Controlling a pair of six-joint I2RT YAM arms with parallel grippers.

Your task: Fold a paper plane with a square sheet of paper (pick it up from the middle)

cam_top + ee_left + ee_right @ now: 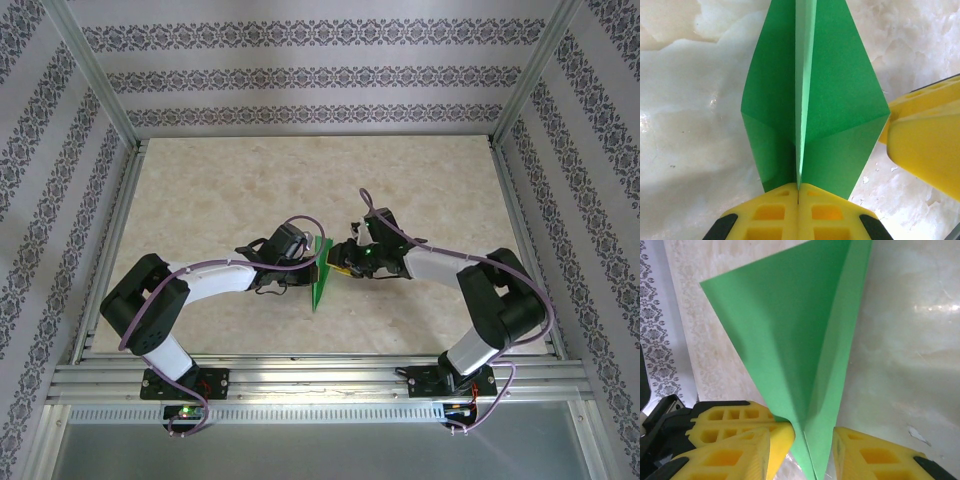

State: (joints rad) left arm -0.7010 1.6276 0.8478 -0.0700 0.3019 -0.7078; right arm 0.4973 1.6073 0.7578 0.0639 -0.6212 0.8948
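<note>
Left hand [798, 189] was clamped shut on one end of the green paper plane [832, 95], which stood on edge over the middle of the tabletop [220, 190]. Right hand [811, 436] had its jaws parted, one on each side of the plane's fold.

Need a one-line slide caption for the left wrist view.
Left gripper pinches the folded green paper plane by its centre crease over the table; right gripper's fingers at its wing corner.
</note>
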